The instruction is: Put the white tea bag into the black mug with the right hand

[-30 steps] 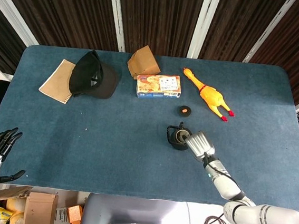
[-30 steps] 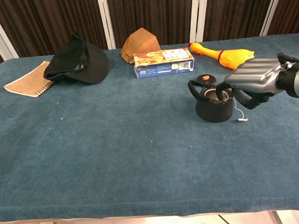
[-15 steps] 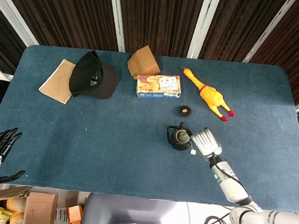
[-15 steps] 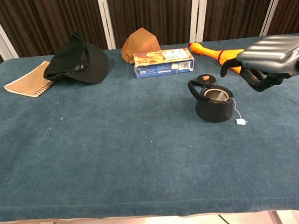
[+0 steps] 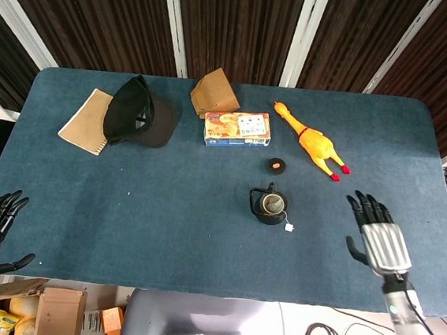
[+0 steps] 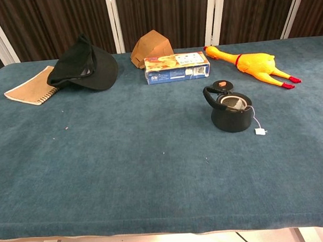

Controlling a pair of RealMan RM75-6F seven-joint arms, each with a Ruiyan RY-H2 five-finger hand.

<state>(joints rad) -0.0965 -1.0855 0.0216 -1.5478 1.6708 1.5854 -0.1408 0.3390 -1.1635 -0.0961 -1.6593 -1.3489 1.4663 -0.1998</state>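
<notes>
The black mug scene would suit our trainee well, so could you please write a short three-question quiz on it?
1. True or false: the right hand holds the black mug.
2. Where does the small white tag lie? A) inside the mug B) on the table beside the mug C) on the black cap
3. Fill in: the toy past the mug is a yellow rubber ____.

Key: 1 false, the hand is open and apart from it; 2 B; 3 chicken.
</notes>
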